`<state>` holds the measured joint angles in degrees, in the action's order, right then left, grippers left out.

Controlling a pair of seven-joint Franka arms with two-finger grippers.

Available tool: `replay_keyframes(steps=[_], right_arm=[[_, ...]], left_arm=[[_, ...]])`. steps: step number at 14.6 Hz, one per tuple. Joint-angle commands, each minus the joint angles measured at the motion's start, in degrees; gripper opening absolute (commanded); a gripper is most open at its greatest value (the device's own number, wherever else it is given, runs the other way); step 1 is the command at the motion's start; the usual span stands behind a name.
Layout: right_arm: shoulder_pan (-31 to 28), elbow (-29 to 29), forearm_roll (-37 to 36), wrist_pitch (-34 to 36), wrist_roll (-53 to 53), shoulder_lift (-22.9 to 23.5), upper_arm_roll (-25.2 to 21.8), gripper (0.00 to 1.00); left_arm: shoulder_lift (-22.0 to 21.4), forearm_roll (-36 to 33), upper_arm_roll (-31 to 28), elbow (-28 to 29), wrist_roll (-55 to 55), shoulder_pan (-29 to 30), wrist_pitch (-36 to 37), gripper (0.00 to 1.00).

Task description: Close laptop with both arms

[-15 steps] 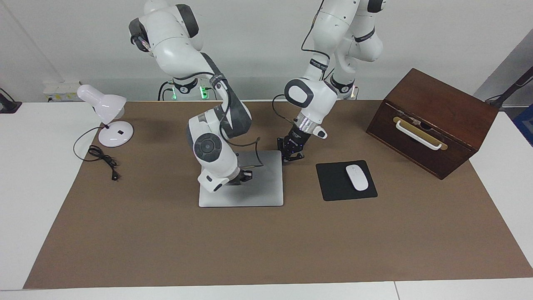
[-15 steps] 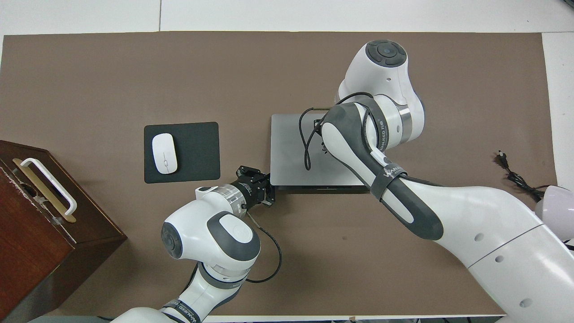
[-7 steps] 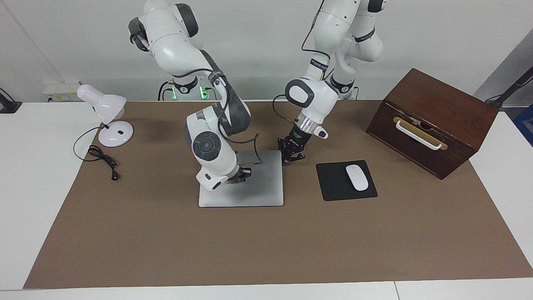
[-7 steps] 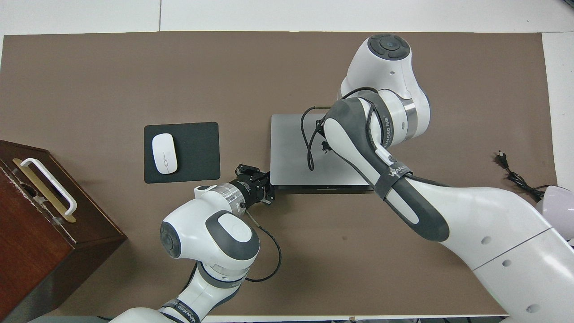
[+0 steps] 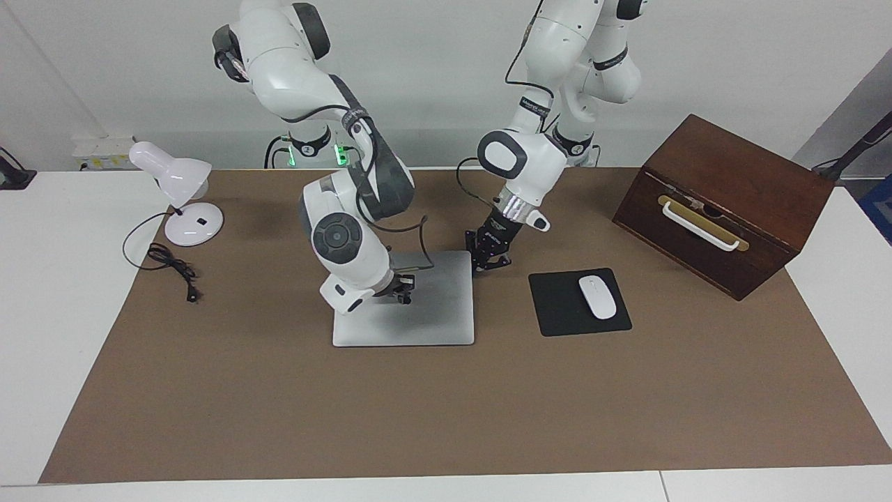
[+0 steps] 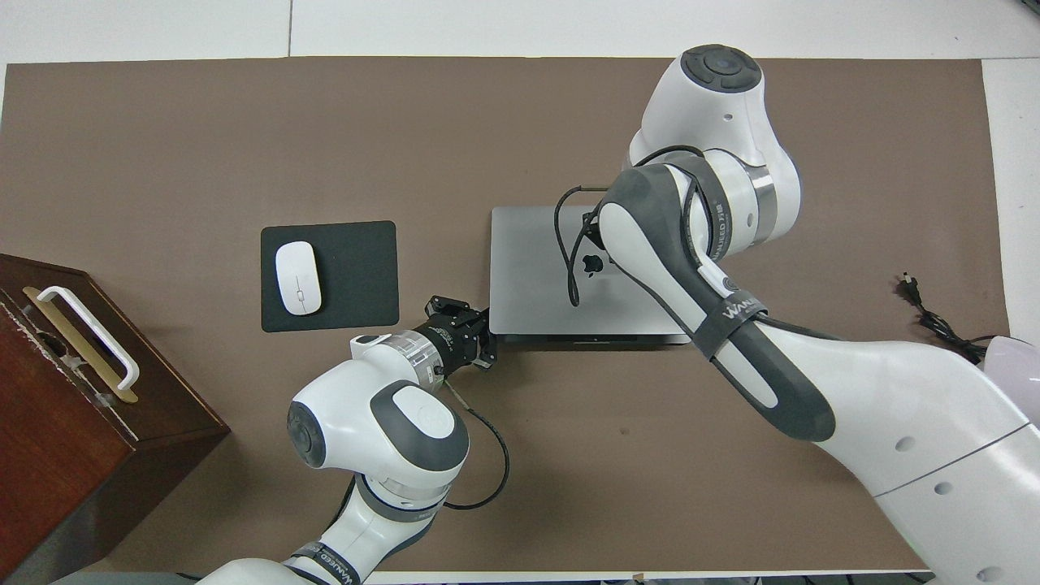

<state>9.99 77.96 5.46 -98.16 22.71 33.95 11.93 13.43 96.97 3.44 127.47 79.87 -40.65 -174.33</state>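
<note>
The silver-grey laptop (image 5: 432, 321) lies with its lid flat down, the dark apple logo (image 6: 591, 264) facing up. My right gripper (image 5: 403, 291) hangs shut just above the lid, near the middle, and casts a shadow on it. In the overhead view the right forearm hides that gripper. My left gripper (image 5: 488, 267) is shut and low at the laptop's corner nearest the robots, toward the left arm's end of the table. In the overhead view the left gripper (image 6: 484, 348) sits right against that corner (image 6: 496, 331). Neither gripper holds anything.
A black mouse pad (image 5: 557, 307) with a white mouse (image 5: 598, 297) lies beside the laptop toward the left arm's end. A brown wooden box (image 5: 732, 188) with a white handle stands past it. A white desk lamp (image 5: 178, 181) and its cord (image 5: 171, 265) sit at the right arm's end.
The right arm has lifted and moved toward its own end of the table, raising its gripper off the lid. The left gripper has stayed at the laptop's corner. The laptop has not moved.
</note>
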Motion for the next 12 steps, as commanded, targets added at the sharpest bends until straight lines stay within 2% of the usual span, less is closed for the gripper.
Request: replay_keyframes(steps=[1, 6, 12], right_arm=[[-1.8, -1.3, 0.8, 3.2, -1.3, -1.3, 0.2, 0.00], [-3.1, -1.6, 0.3, 5.5, -4.1, -5.8, -1.5, 0.00], [-7.7, -1.7, -0.7, 8.2, -11.4, -12.0, -3.6, 0.00]], left_arm=[[-1.4, 1.2, 0.3, 0.8, -1.2, 1.0, 0.1, 0.00], [-2.1, 1.1, 0.3, 1.6, -3.8, 2.3, 0.2, 0.00], [-2.5, 1.1, 0.3, 1.8, -5.1, 4.4, 1.6, 0.00]])
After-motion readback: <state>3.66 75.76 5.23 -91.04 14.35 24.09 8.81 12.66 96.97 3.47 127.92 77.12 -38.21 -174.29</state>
